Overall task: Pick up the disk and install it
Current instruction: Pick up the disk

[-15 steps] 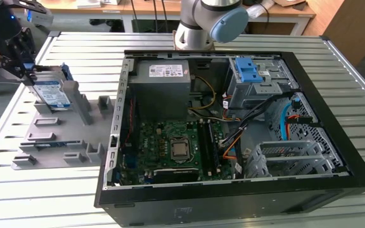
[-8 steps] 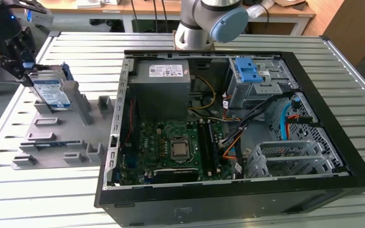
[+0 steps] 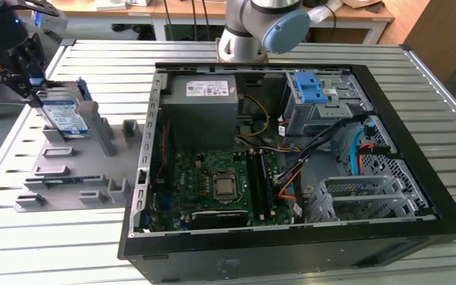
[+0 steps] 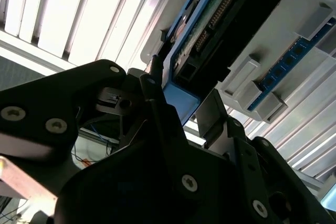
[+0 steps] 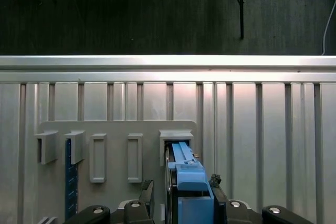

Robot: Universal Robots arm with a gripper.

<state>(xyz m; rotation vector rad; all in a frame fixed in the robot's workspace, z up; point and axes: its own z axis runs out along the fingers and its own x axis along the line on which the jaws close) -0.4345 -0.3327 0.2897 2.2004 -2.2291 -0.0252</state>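
The disk stands on edge, leaning, in a slot of the grey fixture tray at the exterior view's left. It is silver with a blue-and-white label and a blue carrier. My gripper is at its upper far end. In the first wrist view the gripper straddles the blue carrier edge of the disk; one fingertip sits against it and the other stands a little off, so the gripper is open. The second wrist view shows the gripper astride the end of the disk.
An open black computer case lies at the exterior view's right of the tray, holding a grey power supply, a motherboard and a blue-latched drive cage. A blue memory stick sits in other tray slots. The slatted metal table lies underneath.
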